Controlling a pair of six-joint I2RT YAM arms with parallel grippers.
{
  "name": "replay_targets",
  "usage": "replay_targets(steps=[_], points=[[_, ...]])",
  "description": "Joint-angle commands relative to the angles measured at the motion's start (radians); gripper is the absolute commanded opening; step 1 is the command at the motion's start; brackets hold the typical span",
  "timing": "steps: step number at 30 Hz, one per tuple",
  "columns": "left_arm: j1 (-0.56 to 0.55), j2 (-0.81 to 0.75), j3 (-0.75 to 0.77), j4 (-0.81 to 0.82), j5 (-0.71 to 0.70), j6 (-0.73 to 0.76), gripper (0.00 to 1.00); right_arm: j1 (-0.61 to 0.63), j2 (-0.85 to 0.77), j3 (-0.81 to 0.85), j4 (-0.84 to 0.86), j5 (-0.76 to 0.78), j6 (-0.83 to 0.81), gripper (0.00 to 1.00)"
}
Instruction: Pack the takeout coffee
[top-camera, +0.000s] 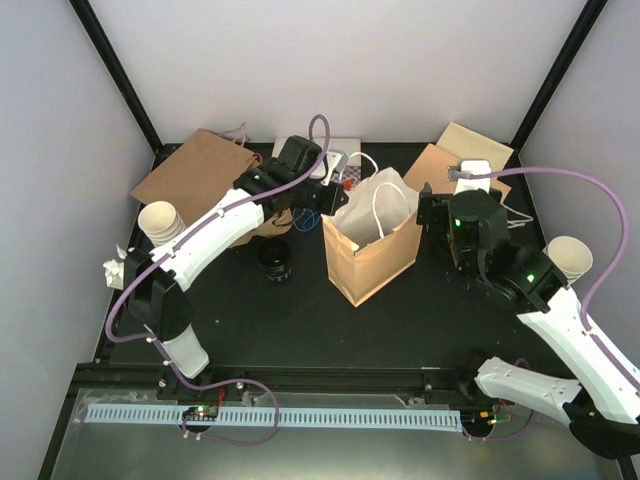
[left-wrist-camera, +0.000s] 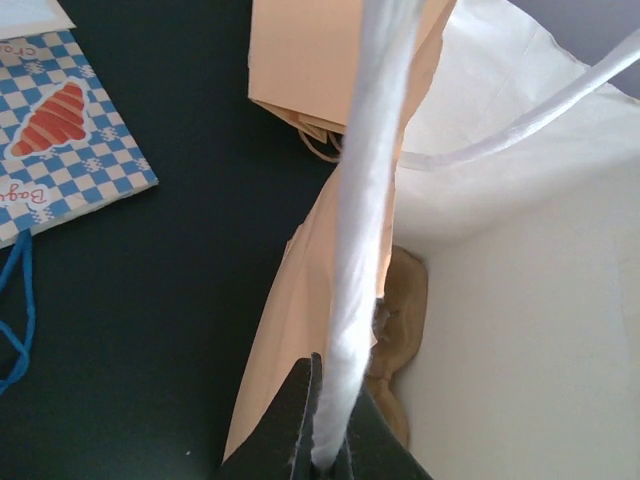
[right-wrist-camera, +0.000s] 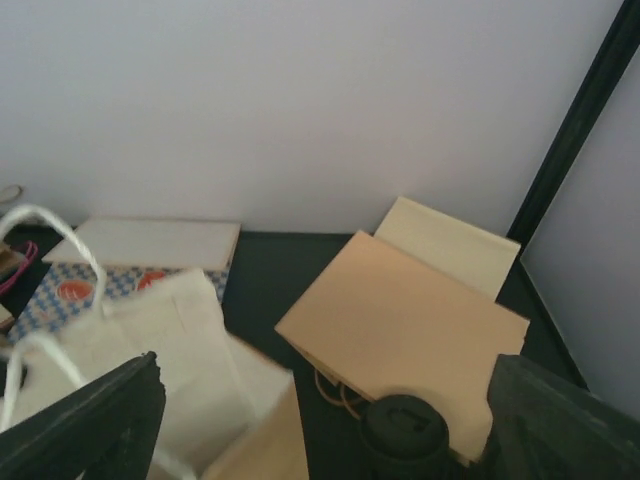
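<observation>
A matt black worktop (top-camera: 420, 330) is seen. The upright kraft paper bag (top-camera: 372, 262) is coloured tan outside and white inside, and is fitted with a white twisted paper handle (left-wrist-camera: 365, 200). A flat printed paper bag (left-wrist-camera: 60, 150) is patterned in blue-and-white checks with an orange croissant. The small round takeout coffee cup (top-camera: 275, 262) is lidded in black. The lidless paper cup stack (top-camera: 160, 222) is coloured cream.

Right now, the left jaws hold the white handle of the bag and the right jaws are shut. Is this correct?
No: the right jaws stand wide open, as the right wrist view shows. The left jaws do hold the handle.
</observation>
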Motion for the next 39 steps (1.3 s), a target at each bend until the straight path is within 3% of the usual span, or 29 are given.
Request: replay_targets(steps=[1,4,16,20,25,30,39], points=[[0.028,0.022,0.06,0.037,0.015,-0.017,0.01,-0.004,-0.081,-0.077,-0.029,-0.04,0.084,0.95],[0.053,0.039,0.065,0.055,0.012,-0.025,0.01,-0.006,-0.129,-0.139,-0.036,-0.064,0.108,1.0],[0.111,0.048,0.084,0.064,-0.002,-0.009,0.04,-0.004,-0.165,-0.251,-0.121,-0.149,0.234,1.0],[0.114,0.043,0.08,0.071,0.046,-0.002,0.14,-0.004,-0.152,-0.272,-0.155,-0.162,0.289,1.0],[0.113,0.006,0.06,0.078,0.082,0.0,0.33,-0.004,-0.148,-0.275,-0.197,-0.184,0.355,1.0],[0.115,-0.088,-0.013,0.105,0.09,-0.003,0.54,-0.004,-0.164,-0.302,-0.205,-0.212,0.384,1.0],[0.113,-0.31,-0.122,0.105,0.08,-0.003,0.78,-0.004,-0.216,-0.356,-0.178,-0.243,0.395,1.0]])
